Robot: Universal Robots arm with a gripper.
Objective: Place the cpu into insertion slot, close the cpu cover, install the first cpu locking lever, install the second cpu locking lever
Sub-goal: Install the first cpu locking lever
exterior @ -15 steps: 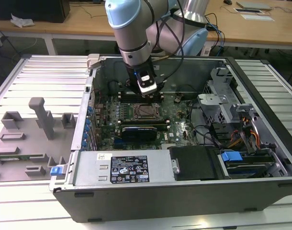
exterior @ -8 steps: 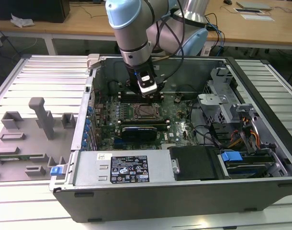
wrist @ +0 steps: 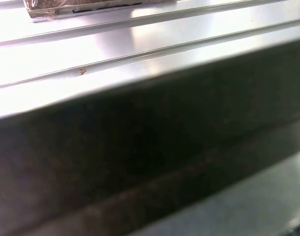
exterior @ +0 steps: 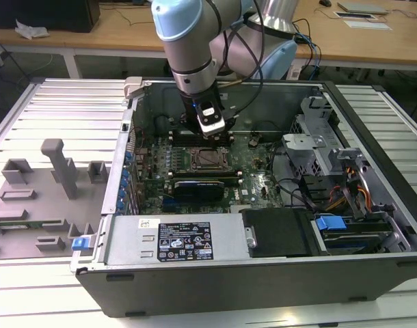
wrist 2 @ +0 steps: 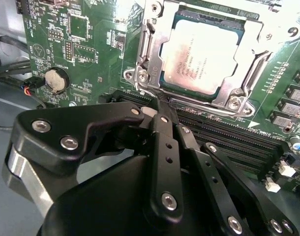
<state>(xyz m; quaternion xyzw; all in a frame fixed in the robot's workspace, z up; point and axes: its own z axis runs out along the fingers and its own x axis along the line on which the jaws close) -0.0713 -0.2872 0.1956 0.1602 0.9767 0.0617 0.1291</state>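
Ribbed metal table (exterior: 58, 102) carries the open case (exterior: 263, 287), with grey fixtures (exterior: 58, 167) on the exterior view's left and the arm (exterior: 188, 41) reaching down from the upper middle of the frame. You can see the gripper (exterior: 212, 126) low over the board, just above the socket at the centre of that view. In the second wrist view the cpu (wrist 2: 204, 54) lies flat in its socket, silvery face up, and the cover (wrist 2: 252, 61) lies down around it, framing it through its window. Your gripper (wrist 2: 157, 103) has its fingers drawn together to a single tip, and I can make out nothing between them. That tip sits at the socket corner nearest the memory slots (wrist 2: 228, 142), right by a thin wire rod (wrist 2: 152, 93) that I take to be a locking lever. Whether tip and rod touch is hard to say. By that reading the seating and cover steps look done and the lever work is in hand. Keep the tip on the rod itself, not on the cover or the green board (wrist 2: 91, 49). Press down and sideways in one smooth arc so the rod tucks under its catch. Watch the slots beside you, since the gripper body hangs close over them.
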